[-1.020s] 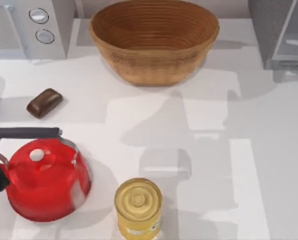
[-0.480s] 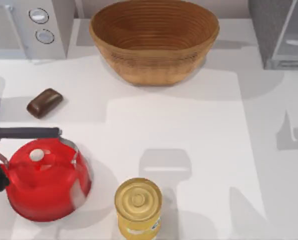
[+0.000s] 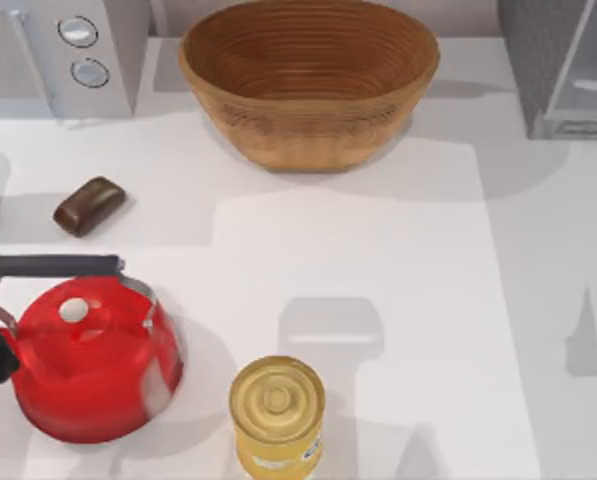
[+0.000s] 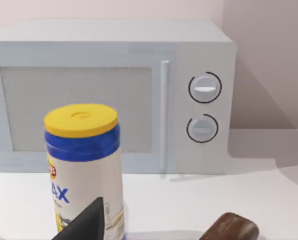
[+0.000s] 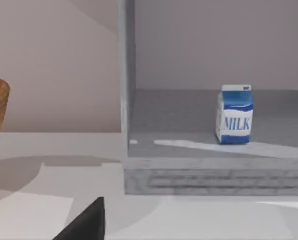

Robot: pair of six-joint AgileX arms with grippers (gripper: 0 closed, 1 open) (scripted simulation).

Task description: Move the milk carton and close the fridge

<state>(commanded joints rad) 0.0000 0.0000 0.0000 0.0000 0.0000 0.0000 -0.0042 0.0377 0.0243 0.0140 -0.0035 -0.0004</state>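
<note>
Right gripper (image 5: 86,222) showed one dark fingertip, opening indeterminable, facing the open fridge (image 5: 139,172) at the table's 2 o'clock corner, milk carton (image 5: 234,114) upright inside.

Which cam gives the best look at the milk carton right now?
The right wrist view: the milk carton stands upright inside the open fridge, label facing the camera. The top view catches the fridge at the table's right rear corner; the left wrist view faces the microwave.

Glossy red kettle (image 3: 93,365), woven basket (image 3: 309,80) (matt), brushed-grey fridge (image 5: 213,175).
</note>
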